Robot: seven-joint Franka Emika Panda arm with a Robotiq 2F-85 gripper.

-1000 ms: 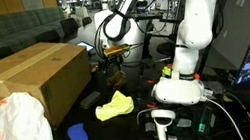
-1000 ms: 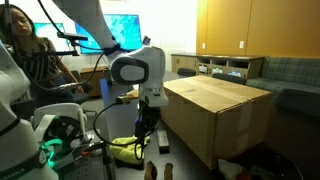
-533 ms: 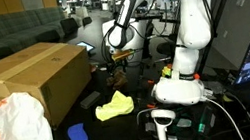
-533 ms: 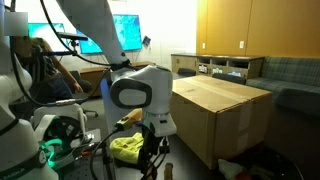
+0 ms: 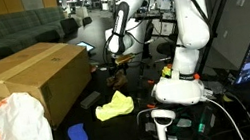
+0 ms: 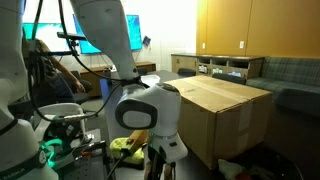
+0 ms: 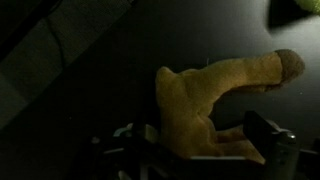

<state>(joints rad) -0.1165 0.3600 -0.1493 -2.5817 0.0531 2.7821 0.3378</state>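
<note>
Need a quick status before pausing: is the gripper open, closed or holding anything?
Gripper: open, jaws on either side of the tan toy, not clamped on it.

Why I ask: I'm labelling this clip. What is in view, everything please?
cardboard box: one, brown, beside the arm
plastic bag: one, white with orange print, in front of the box
cloth: one, yellow-green, crumpled on the dark surface
blue thing: one, blue, near the cloth, kind unclear
plush toy: one, brown, middle of the wrist view
monitors: two, cyan screens, at the back
person: one, striped top, at the back
arm: one, white
gripper: one, dark, open, astride the plush toy
</note>
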